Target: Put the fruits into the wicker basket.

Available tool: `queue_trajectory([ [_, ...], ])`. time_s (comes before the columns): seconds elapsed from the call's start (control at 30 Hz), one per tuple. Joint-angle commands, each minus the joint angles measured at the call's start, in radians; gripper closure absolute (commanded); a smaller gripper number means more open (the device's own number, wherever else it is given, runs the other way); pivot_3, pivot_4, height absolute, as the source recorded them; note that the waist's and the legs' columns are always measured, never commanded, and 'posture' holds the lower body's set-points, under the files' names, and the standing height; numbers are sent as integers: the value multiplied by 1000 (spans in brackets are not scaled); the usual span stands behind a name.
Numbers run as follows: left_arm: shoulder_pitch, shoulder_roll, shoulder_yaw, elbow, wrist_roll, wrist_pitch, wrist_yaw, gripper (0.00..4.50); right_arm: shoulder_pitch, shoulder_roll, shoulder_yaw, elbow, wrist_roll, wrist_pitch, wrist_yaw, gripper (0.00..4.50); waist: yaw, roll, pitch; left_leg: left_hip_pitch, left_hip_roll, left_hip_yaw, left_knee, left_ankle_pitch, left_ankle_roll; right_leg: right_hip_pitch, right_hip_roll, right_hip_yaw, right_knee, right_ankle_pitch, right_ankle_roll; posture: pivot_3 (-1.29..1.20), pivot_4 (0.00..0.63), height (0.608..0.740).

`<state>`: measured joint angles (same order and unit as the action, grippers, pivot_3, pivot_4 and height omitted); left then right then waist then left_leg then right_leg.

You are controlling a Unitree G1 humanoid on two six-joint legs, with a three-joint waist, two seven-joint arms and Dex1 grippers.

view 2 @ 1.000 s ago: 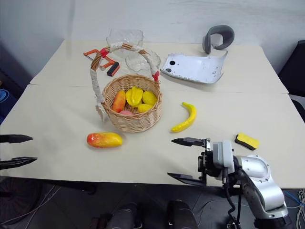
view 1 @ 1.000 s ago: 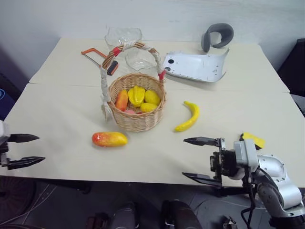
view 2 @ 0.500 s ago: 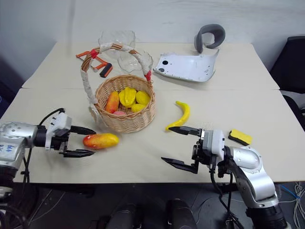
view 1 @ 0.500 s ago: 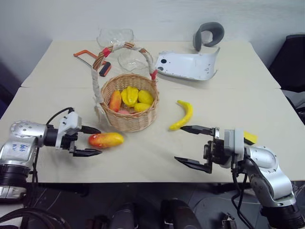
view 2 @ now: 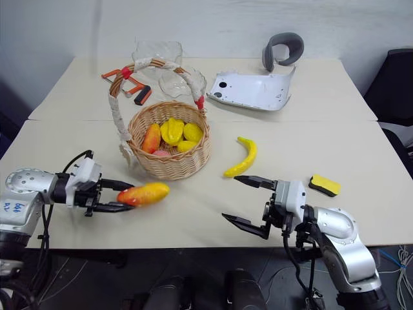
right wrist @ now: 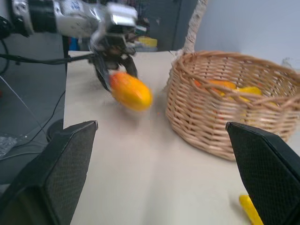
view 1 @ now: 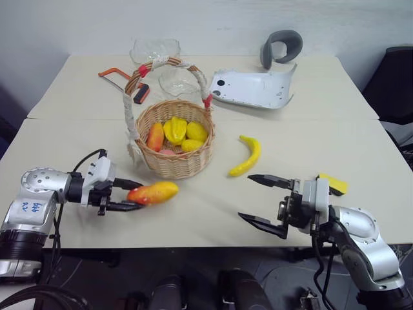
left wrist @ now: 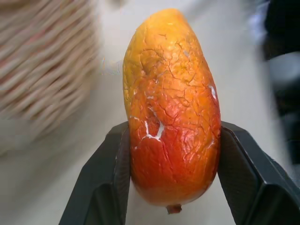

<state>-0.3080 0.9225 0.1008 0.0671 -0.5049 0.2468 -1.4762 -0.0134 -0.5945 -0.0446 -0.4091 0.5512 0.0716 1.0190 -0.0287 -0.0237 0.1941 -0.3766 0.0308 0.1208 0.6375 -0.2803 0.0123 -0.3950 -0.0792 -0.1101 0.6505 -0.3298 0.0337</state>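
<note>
Now the left hand [view 1: 129,196] pinches the red stem end of the mango [view 1: 153,192], whose long axis runs across the bench [view 1: 77,145], yellow tip toward the robot's right, just in front of the wicker basket [view 1: 177,165]. Right of the basket lies the banana [view 1: 248,156], its length running away from the robot. Near it, the right hand [view 1: 264,201] is spread wide and empty.

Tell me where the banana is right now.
In the left eye view the banana lies on the table to the right of the wicker basket, a little beyond the open right claw.
</note>
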Motion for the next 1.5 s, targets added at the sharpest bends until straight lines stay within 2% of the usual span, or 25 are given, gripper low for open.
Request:
queue_trajectory([
  [0.03,-3,-84,174,-236,-234,223,281,2333,42,-21,-70,-61,28,0,-20,0,7,1,0,0,0,-1,0,0,0,1,0,1,-1,0,0,0,150,740],
  [0.07,-11,-117,195,-256,-241,262,380,2333,50,-21,-80,-65,30,1,-27,0,15,1,0,0,-1,-3,1,1,2,2,0,1,-1,0,0,0,150,740],
  [0.17,-50,-302,267,-305,-248,339,767,2333,63,0,-101,-84,37,9,-76,0,28,1,0,2,-1,-4,3,-1,7,5,0,2,-1,0,2,0,150,740],
  [0.23,-56,-413,269,-366,-282,370,909,2333,63,19,-94,-93,32,11,-108,0,30,0,1,2,-1,-4,5,-1,7,5,0,2,1,0,2,0,150,740],
  [0.33,-49,-516,171,-436,-193,365,1033,2333,49,51,-71,-98,14,7,-144,0,30,-1,1,1,-1,-4,7,-2,4,4,1,2,2,0,2,0,150,740],
  [0.47,-77,-577,142,-385,-94,308,1135,2333,12,105,-56,-100,6,20,-224,0,26,-1,1,0,-1,-2,8,-1,1,4,2,3,2,0,2,0,150,740],
  [0.57,-83,-596,147,-374,-68,276,1170,1404,-7,139,-49,-101,-8,32,-285,0,27,-1,1,0,0,-2,8,0,0,3,3,3,3,0,2,0,150,740],
  [0.7,-48,-568,136,-396,-72,244,1101,229,6,148,-73,-110,-5,60,-345,0,29,-1,1,0,0,-2,8,-1,0,3,2,3,2,0,2,0,150,740],
  [0.73,-37,-559,135,-401,-65,210,1071,77,13,143,-84,-115,-2,71,-358,0,29,-1,1,0,0,-2,8,-1,0,3,2,3,2,0,2,0,150,740],
  [0.83,9,-492,144,-404,-60,120,934,77,48,100,-135,-156,8,210,-457,0,28,-1,1,0,0,-2,8,-2,0,3,2,3,2,0,2,0,150,740],
  [0.97,86,-322,216,-377,-116,25,652,77,85,48,-204,-204,72,473,-612,0,24,-1,1,0,0,-1,7,-2,0,2,2,4,2,-1,1,0,150,740],
  [1.03,108,-221,260,-343,-154,29,516,77,23,43,-183,-196,76,595,-691,0,27,0,1,-1,1,-1,7,-2,-1,2,2,4,2,-1,-1,0,150,740],
  [1.1,120,-159,276,-318,-166,43,445,77,-40,43,-158,-185,69,674,-740,0,18,0,1,-1,2,-1,7,-4,3,1,2,4,2,-2,-1,0,150,740],
  [1.23,154,-1,324,-231,-170,86,305,77,-320,202,-144,-37,54,833,-959,0,1,2,2,-1,1,-1,5,-3,2,-1,2,3,3,-2,-2,0,150,740],
  [1.3,161,14,331,-218,-167,89,299,77,-401,242,-121,35,11,865,-1002,0,-1,3,2,-2,1,-1,3,-1,1,-3,2,3,3,-3,-3,0,150,740],
  [1.4,188,-24,348,-243,-156,64,334,77,-511,286,-55,182,-87,878,-1062,0,1,3,2,-4,0,-2,-4,3,-4,-7,1,4,2,-3,-3,0,150,740],
  [1.5,245,-61,356,-303,-163,72,364,77,-589,331,-36,288,-135,868,-1088,0,-2,3,2,-15,-2,-1,-4,6,-3,-18,1,6,3,-2,-2,0,150,740],
])
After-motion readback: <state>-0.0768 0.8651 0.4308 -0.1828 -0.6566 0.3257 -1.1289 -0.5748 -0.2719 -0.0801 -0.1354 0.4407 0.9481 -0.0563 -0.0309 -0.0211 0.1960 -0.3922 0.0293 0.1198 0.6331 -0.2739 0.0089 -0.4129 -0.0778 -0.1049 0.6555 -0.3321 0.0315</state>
